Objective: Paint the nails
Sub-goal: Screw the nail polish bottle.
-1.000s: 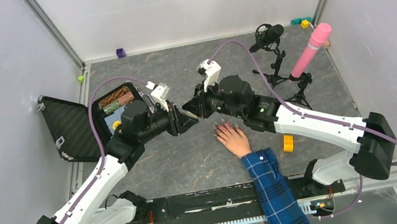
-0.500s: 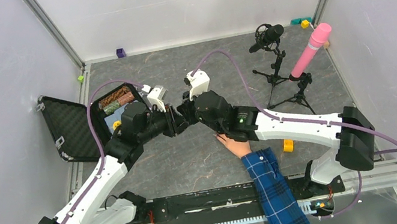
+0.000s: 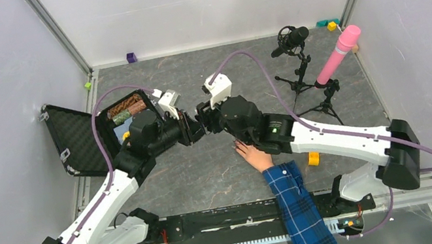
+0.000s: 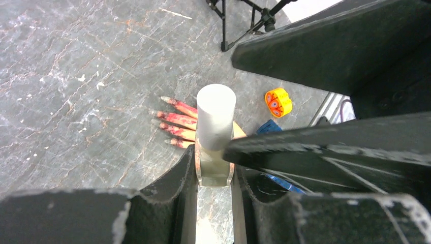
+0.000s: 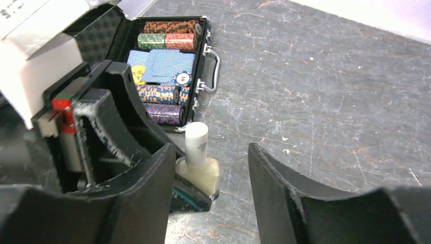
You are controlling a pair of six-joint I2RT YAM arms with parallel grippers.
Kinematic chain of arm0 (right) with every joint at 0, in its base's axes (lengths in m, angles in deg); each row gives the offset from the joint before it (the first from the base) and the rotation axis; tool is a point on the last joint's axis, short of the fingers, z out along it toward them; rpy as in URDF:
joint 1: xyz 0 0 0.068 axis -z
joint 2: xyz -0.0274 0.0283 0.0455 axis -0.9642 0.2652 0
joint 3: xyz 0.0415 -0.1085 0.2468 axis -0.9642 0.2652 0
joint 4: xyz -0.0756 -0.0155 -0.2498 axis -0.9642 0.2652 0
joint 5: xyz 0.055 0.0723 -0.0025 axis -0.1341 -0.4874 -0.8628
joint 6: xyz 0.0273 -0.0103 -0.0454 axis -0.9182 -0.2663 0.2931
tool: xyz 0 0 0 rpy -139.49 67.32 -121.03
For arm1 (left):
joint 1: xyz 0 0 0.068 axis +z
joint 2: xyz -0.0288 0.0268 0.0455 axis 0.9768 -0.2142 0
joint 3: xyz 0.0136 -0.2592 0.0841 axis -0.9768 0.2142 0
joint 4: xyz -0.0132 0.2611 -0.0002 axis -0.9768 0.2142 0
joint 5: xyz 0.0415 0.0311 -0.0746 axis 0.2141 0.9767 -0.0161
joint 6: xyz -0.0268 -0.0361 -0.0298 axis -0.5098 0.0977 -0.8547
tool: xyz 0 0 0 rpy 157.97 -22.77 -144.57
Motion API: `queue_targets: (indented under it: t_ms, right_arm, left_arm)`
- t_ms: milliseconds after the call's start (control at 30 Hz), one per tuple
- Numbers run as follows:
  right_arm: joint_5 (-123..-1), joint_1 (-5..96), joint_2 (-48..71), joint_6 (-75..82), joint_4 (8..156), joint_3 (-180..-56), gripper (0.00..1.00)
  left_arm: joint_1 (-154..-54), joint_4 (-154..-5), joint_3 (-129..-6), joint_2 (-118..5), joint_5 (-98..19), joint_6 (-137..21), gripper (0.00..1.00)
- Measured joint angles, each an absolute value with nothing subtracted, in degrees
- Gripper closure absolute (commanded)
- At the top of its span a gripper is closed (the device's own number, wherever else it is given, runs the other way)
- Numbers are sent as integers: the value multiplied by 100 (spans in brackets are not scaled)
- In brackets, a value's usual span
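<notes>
The left claw [image 4: 213, 175] is clamped on the glass base of a small white bottle [image 5: 198, 170] and holds it upright over the grey marbled desk [image 3: 209, 176]. The bottle's white cap [image 4: 215, 114] is in place on top. The right claw [image 5: 211, 152] meets it head-on with its jaws parted, one finger on each side of the cap. In the right wrist view neither finger touches the cap.

Just below and beyond the bottle, in the left wrist view, a pale hand [image 4: 180, 122] lies flat on the desk with its fingers spread. The nails [image 4: 158, 113] sit at the fingertips, pointing away from the bottle, and look pale whitish. From above, the right arm's wrist covers most of those fingers. A blue plaid sleeve [image 3: 297, 208] runs back toward the near edge.

A small yellow roll [image 4: 278, 101] lies near the sleeve. Behind the left claw an open black case [image 5: 167, 56] holds stacked chips and blue cards. Two microphone stands [image 3: 309, 80] stand at the far right, well apart from the hand
</notes>
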State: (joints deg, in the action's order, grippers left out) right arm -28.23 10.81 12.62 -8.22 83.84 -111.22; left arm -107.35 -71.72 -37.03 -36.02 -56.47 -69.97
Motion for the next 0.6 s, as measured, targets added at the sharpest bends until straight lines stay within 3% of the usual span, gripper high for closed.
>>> queue_targets:
  t_ms: [333, 467, 600]
  right_arm:
    - [-2959, 1203, 455, -212, 8974, -11122, 13]
    - [-3372, 1745, 300, -135, 9181, -11094, 4]
    - [-4159, 2508, 112, -107, 9240, -10967, 2]
  left_arm:
    - [-10722, -7563, -3871, -3641, -5691, -7036, 98]
    - [-10682, -7598, -3937, -3689, -5719, -7043, 98]
    - [-10650, -7600, -3994, -3770, -5826, -7043, 98]
